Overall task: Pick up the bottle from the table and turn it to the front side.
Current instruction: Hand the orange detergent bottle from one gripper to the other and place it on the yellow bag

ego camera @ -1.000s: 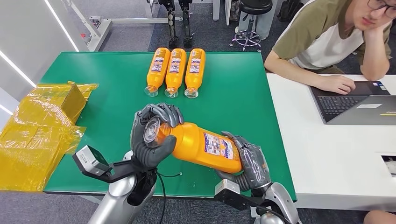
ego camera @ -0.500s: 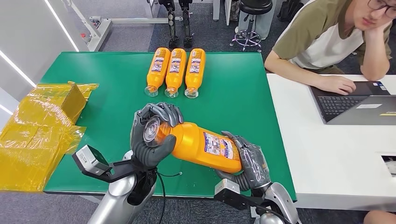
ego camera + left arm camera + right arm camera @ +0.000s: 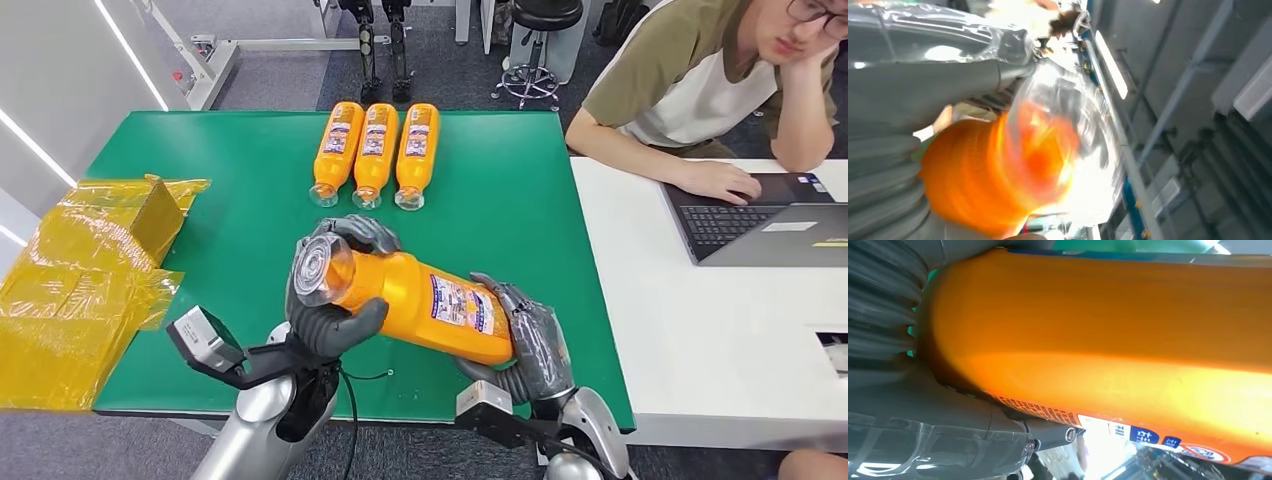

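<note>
Bottle point(image 3: 420, 300), orange with a clear cap and a printed label facing up, is held off the surface between both hands, lying roughly level above the near edge of the green table point(image 3: 520, 190). Going down in size from there: white desk point(image 3: 700, 330) just beside the green table on the right, a person point(image 3: 700, 90) seated at it with one hand on a laptop point(image 3: 760, 225). Crumpled yellow plastic wrapping point(image 3: 85, 290) at the green table's left edge. Three more orange bottles point(image 3: 375, 150) lie side by side near the far edge, caps toward the robot, touching or nearly so.

Left hand point(image 3: 335, 290) grasps the cap end, fingers curled over the neck and thumb underneath; the left wrist view shows the clear cap point(image 3: 1068, 140) blurred against the orange body. Right hand point(image 3: 530, 345) grips the base end, fingers wrapped around the body; the right wrist view shows the orange side point(image 3: 1108, 340) close up, label strip along one edge.
</note>
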